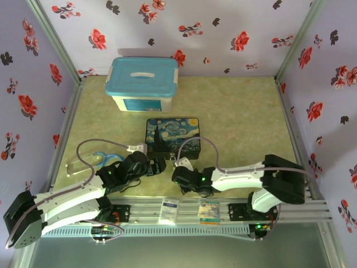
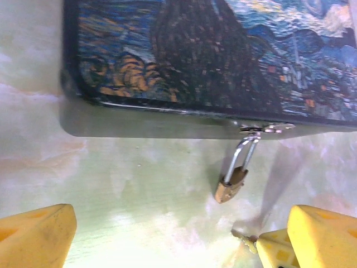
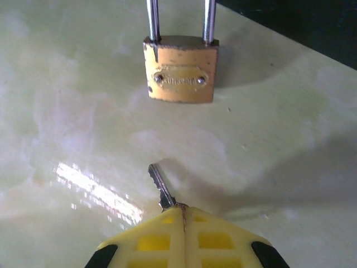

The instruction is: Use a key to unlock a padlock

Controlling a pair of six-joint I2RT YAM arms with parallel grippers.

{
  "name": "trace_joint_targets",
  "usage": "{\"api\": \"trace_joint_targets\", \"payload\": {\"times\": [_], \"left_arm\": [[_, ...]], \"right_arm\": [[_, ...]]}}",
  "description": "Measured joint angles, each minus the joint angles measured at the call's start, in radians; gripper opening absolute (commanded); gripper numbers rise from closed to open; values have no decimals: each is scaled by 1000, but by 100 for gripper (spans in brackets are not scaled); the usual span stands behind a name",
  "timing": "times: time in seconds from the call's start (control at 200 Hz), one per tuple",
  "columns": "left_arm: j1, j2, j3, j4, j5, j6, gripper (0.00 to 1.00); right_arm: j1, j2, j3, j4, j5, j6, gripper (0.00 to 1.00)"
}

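The tiny brass-gold padlock (image 3: 180,70) lies flat on the pale green marbled table (image 3: 72,111), its thin silver shackle (image 3: 152,19) threaded through the small metal hasp (image 2: 268,128) on the front of the Starry Night painted box (image 2: 195,50). The right gripper (image 3: 183,211) is pinched closed on the bow of the thin dark-grey metal key (image 3: 161,190), blade pointing at the lock with bare table between them. The left gripper (image 2: 181,223) is spread wide, a finger either side, near the lock but clear of it.

The lock looks light and tethered only by its shackle – it will likely skid or swing at a push, so the free gripper should pinch the brass body across its flat faces. The key is stiff but slim (easily twisted in smooth pads), and the keyhole is not visible from here
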Motion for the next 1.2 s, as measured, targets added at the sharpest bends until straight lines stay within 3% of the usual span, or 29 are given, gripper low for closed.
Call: {"api": "trace_joint_targets", "payload": {"times": [0.14, 0.22, 0.45, 0.66, 0.81, 0.93, 1.065, 1.2], "left_arm": [[-32, 2, -2, 64, 12, -15, 91], [-60, -7, -32, 182, 16, -48, 87], [-157, 45, -117, 477, -35, -225, 92], [-224, 144, -108, 659, -139, -430, 92], [-337, 236, -150, 844, -278, -616, 93], [-357, 324, -150, 973, -341, -726, 92], [-373, 462, -151, 1181, -413, -774, 92], [-383, 521, -151, 1282, -473, -808, 91]], "right_arm": [[-45, -149, -61, 20, -41, -51, 0], [-71, -248, -95, 50, -64, -71, 0], [-105, -433, -133, 129, -83, -103, 0], [-114, -499, -136, 156, -82, -113, 0], [-114, -563, -157, 235, -66, -109, 0], [-114, -572, -158, 321, -47, -109, 0], [-120, -547, -158, 410, -33, -109, 0], [-123, -517, -176, 491, -22, -101, 0]]}}
